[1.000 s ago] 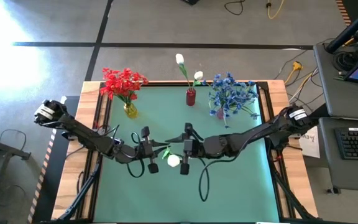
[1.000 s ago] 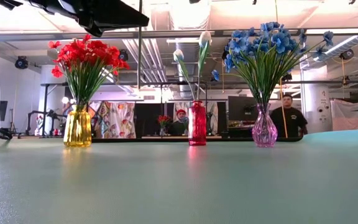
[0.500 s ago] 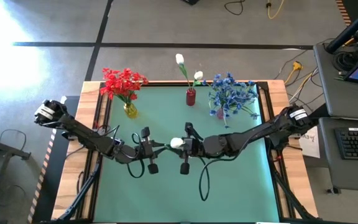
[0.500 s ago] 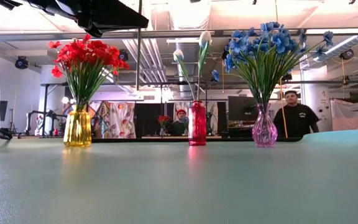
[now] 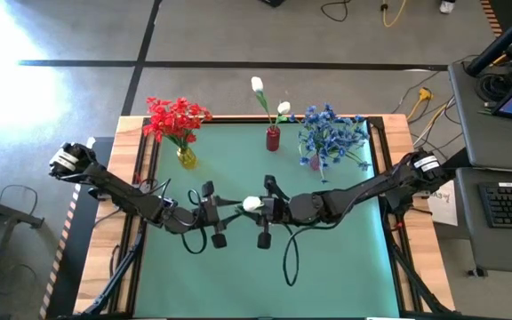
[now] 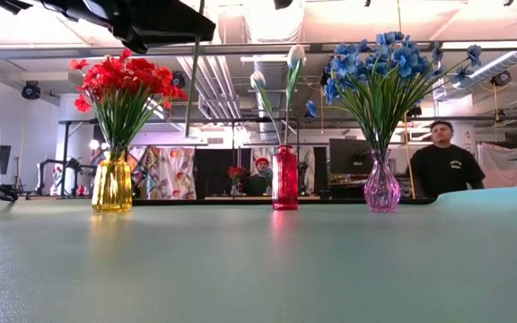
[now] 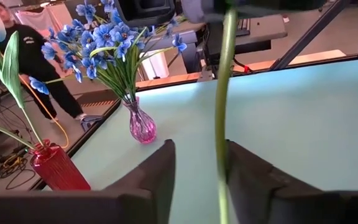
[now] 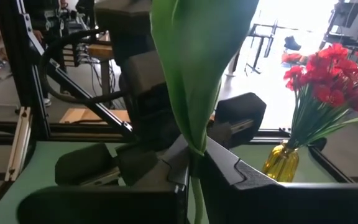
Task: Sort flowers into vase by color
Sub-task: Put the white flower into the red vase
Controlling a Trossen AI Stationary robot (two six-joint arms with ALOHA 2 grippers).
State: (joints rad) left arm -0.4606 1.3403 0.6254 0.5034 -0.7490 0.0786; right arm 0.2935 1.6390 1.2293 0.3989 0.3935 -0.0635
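Both arms meet mid-table; left gripper (image 5: pixel 223 212) and right gripper (image 5: pixel 258 207) (nearly touching) clamped.

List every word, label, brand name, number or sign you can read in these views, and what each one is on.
None can be read.
The paper sheet beside the right arm carries marks too small to read.
The keyboard keys are too small to read.
The vases and the white flower held between both grippers show no lettering.

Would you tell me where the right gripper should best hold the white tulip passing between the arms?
Probably the bare green stem below the leaf of the white tulip, approached from the right arm's side: the left gripper sits on the opposite side, and the right gripper already faces the stem, which is thin enough to pinch.
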